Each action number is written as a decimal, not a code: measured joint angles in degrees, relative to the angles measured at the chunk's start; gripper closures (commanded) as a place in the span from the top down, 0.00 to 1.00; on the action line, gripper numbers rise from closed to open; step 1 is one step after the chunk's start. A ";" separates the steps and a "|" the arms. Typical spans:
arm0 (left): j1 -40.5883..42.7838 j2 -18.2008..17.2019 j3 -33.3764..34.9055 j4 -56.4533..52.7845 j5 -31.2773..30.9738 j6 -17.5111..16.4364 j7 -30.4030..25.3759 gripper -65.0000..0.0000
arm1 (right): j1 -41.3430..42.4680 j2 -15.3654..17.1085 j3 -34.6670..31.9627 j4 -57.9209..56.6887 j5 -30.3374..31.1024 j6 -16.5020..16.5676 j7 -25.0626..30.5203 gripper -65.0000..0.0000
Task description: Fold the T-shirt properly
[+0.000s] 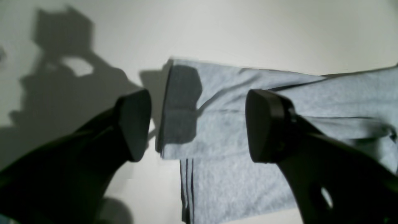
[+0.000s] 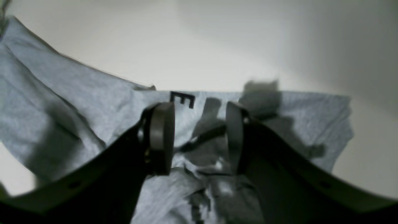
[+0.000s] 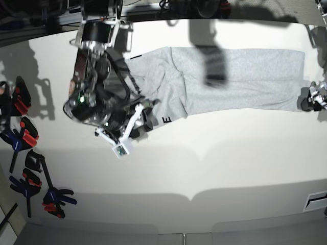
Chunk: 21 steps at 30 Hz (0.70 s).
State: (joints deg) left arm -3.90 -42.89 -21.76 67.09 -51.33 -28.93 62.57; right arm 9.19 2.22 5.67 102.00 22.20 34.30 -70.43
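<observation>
Both end effectors gape empty: the left end effector (image 1: 199,124) wide over the T-shirt (image 3: 240,76) hem, the right end effector (image 2: 199,137) partly open above bunched cloth. Regrasping could pinch several layers, spoiling the fold on the desk (image 3: 214,153).

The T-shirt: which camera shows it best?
The base view: the whole T-shirt lies stretched across the table. The left wrist view shows only one folded end, the right wrist view a rumpled part with a black letter E.
</observation>
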 measured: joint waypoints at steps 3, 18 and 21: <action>0.22 0.09 0.00 -4.24 0.09 -0.33 -3.30 0.67 | -5.09 0.04 0.02 7.32 -0.11 1.09 0.15 0.39; 1.99 0.35 -0.09 -9.25 9.88 -2.51 -5.42 0.67 | -20.72 0.33 0.02 27.43 -0.07 1.33 -0.17 0.39; 5.16 1.16 -0.50 -9.20 3.93 -5.79 -4.39 0.67 | -20.65 0.31 0.02 28.20 -0.09 1.33 -0.13 0.39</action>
State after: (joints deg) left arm 1.26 -41.74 -22.26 57.89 -47.40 -34.72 58.17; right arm -11.46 2.52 5.69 130.19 22.11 35.64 -70.57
